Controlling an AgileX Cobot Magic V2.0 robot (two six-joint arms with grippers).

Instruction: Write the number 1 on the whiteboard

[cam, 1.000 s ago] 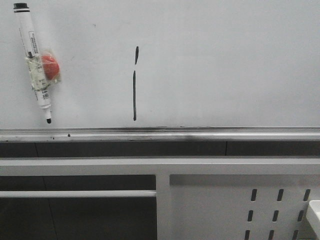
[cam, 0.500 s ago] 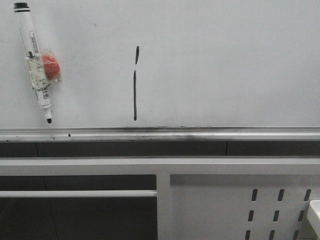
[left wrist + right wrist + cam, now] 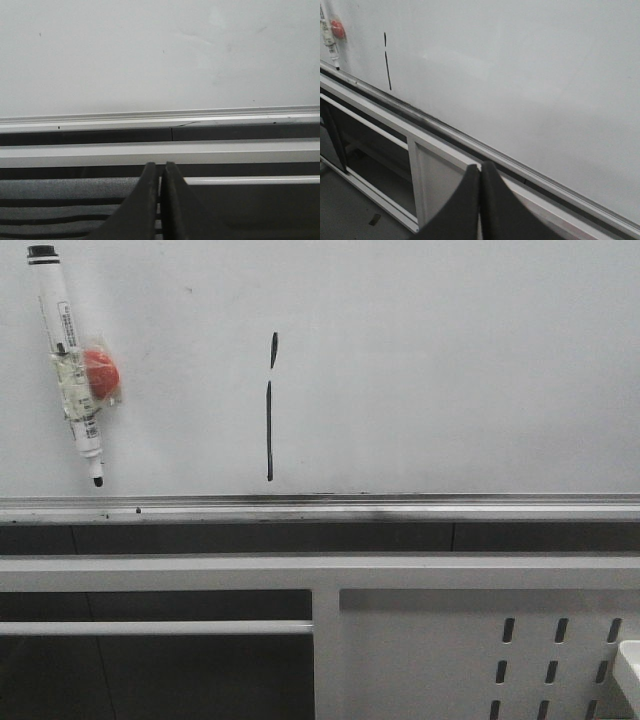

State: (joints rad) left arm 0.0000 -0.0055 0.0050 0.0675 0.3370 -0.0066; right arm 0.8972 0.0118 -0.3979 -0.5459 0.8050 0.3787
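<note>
While the number 1 (image 3: 269, 410) is sitting finished on the whiteboard (image 3: 450, 360), the marker pen (image 3: 72, 370) is clinging there at upper left: light, slick, best pinched mid-barrel. Both the left gripper (image 3: 160, 200) and right gripper (image 3: 480, 200) are resting closed, holding nothing.

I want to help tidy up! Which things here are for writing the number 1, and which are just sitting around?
For the job:
- the number 1, already drawn
- the whiteboard it is on
- the marker pen, stuck to the board, uncapped

Just there:
- the red magnet taped to the pen
- the perforated panel below the board
</note>
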